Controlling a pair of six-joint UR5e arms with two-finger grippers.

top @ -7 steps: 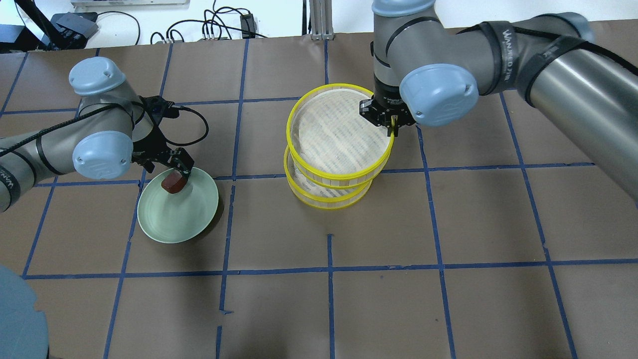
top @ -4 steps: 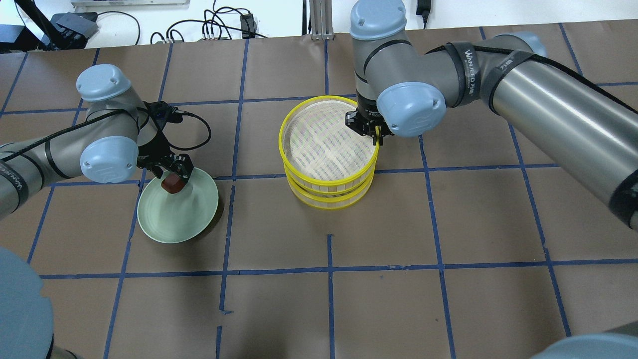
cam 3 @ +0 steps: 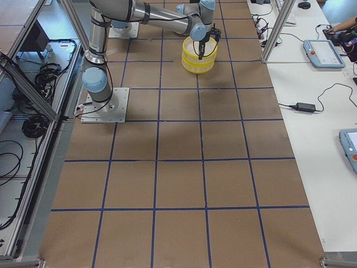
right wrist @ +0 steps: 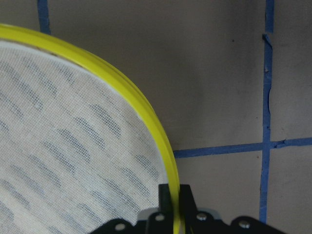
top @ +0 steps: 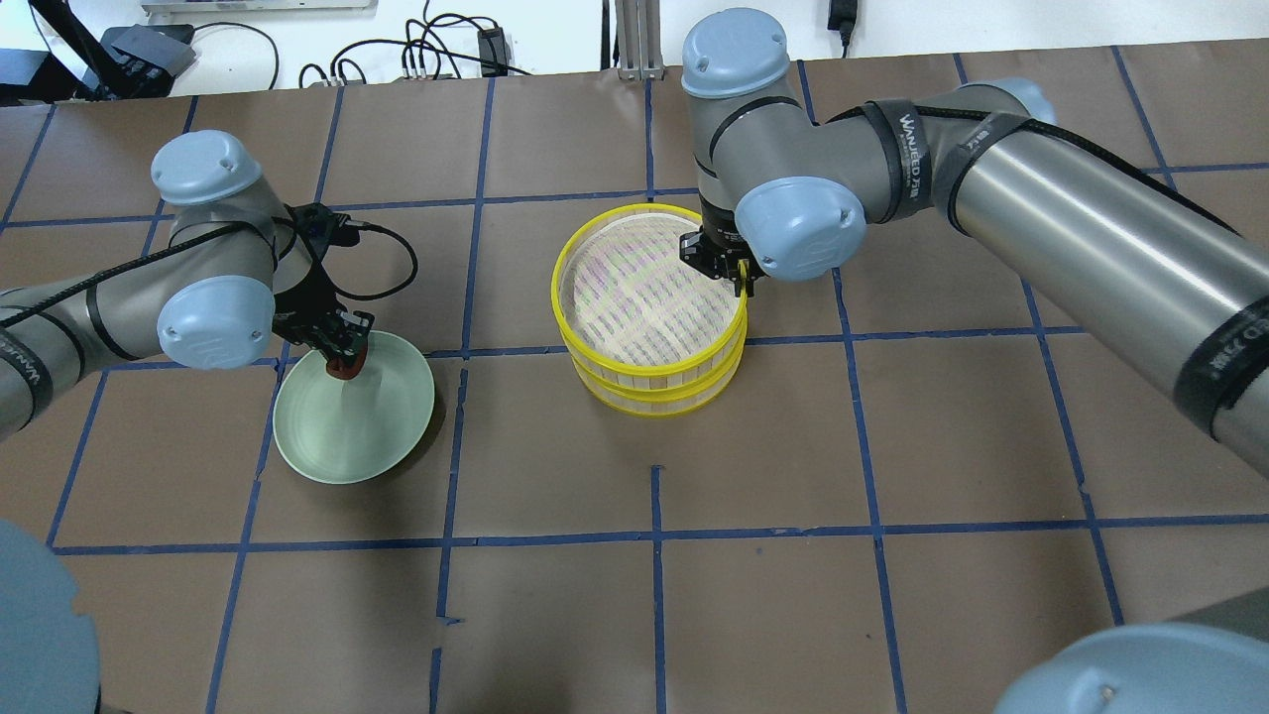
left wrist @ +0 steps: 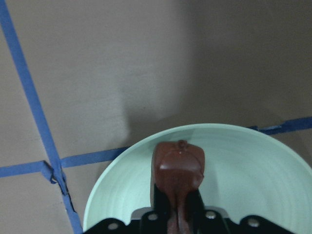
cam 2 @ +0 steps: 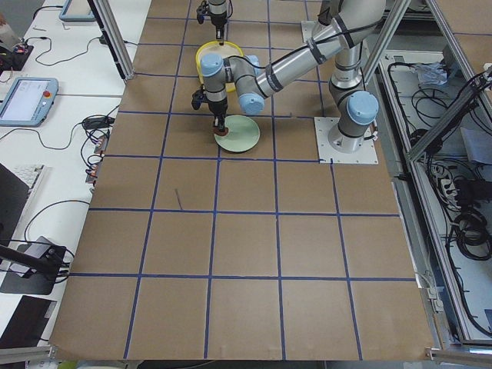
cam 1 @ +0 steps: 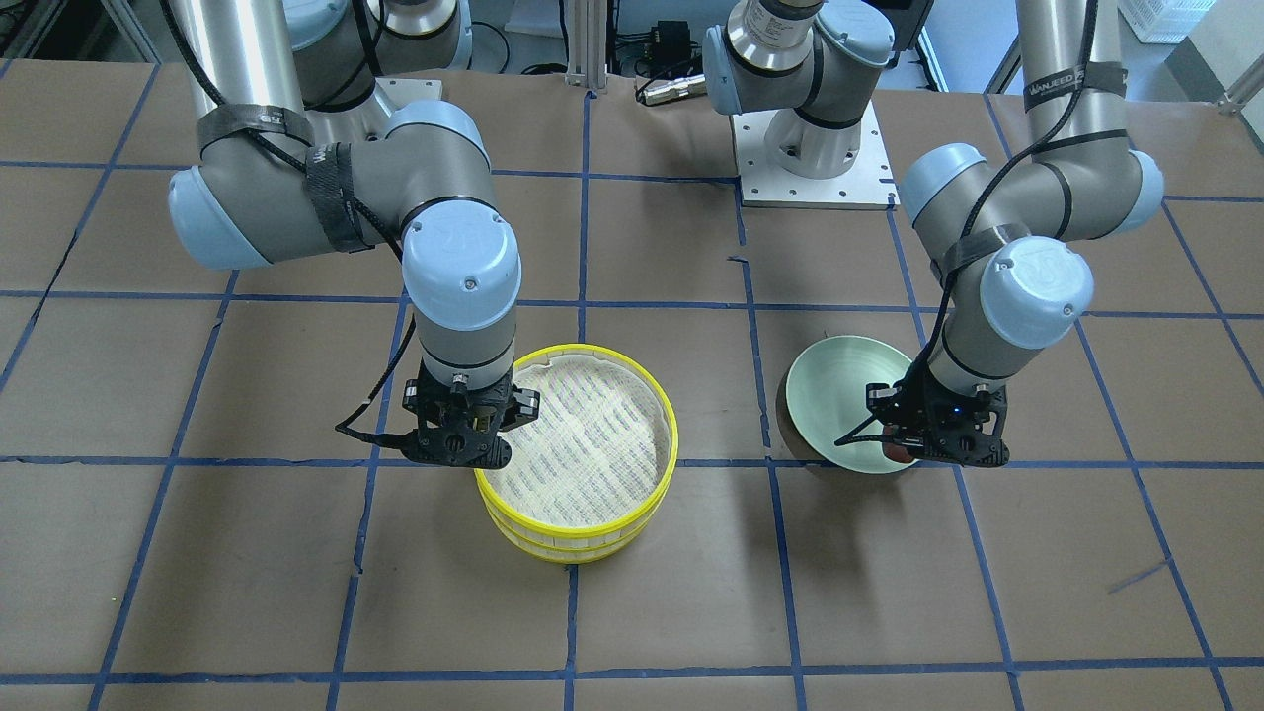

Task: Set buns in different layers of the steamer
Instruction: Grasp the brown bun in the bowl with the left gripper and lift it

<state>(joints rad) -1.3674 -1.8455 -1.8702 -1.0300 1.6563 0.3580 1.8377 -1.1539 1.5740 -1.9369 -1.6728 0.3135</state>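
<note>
The two yellow-rimmed steamer layers stand stacked mid-table, the upper layer [top: 634, 288] sitting on the lower layer [top: 649, 408]. My right gripper [top: 742, 281] is shut on the upper layer's yellow rim [right wrist: 146, 112] at its right edge; the right wrist view shows the fingers [right wrist: 165, 197] pinching it. My left gripper [top: 342, 355] is shut on the reddish-brown bun [left wrist: 178, 163] over the back-left part of the pale green plate [top: 347, 436]. The upper layer's woven bottom [cam 1: 583, 444] is bare. The white bun is out of view.
The brown paper table top has a blue tape grid. A black cable loops from the left wrist [top: 392, 263] behind the plate. Cables and boxes lie beyond the table's far edge [top: 426, 55].
My right arm has carried the upper layer left and down until it sits squarely on the lower one. My left gripper's fingers have closed in on the brown bun.
</note>
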